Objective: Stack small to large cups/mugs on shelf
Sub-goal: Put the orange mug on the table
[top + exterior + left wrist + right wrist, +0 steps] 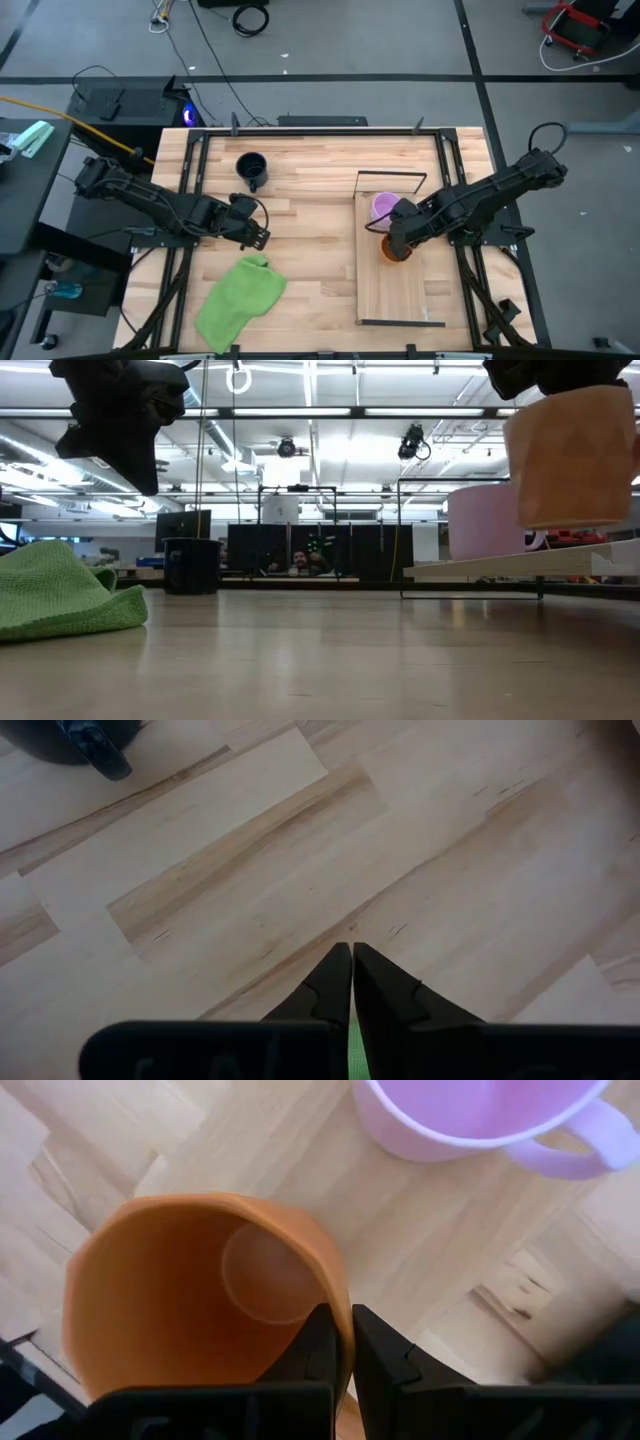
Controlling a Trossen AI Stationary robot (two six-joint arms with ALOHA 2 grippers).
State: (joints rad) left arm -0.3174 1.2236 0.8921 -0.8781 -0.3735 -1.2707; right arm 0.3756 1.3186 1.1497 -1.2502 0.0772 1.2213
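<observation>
- We are holding the orange mug (200,1295) by its rim with the right gripper (350,1335): one finger is sitting inside the wall, the other outside, pinched tight on it.
- In the low view the orange mug is hanging clear above the shelf (392,290), its mouth facing up.
- The purple mug (383,207) is standing upright on the shelf just beside our held mug, toward the far end of the board, with its handle pointing to the right.
- For nesting or stacking, we judge the key relation to be that short sideways offset: the purple mug's open mouth is lying just beyond the orange one, and the right arm is clearly the nearer.
- The black mug (251,168) is sitting on the tabletop (310,190) off the shelf, nearer our left gripper (352,970), whose fingers are together and empty, hovering over bare wood.
- The green cloth (240,300) is lying near the left arm, well apart from the shelf and not in the way.
</observation>
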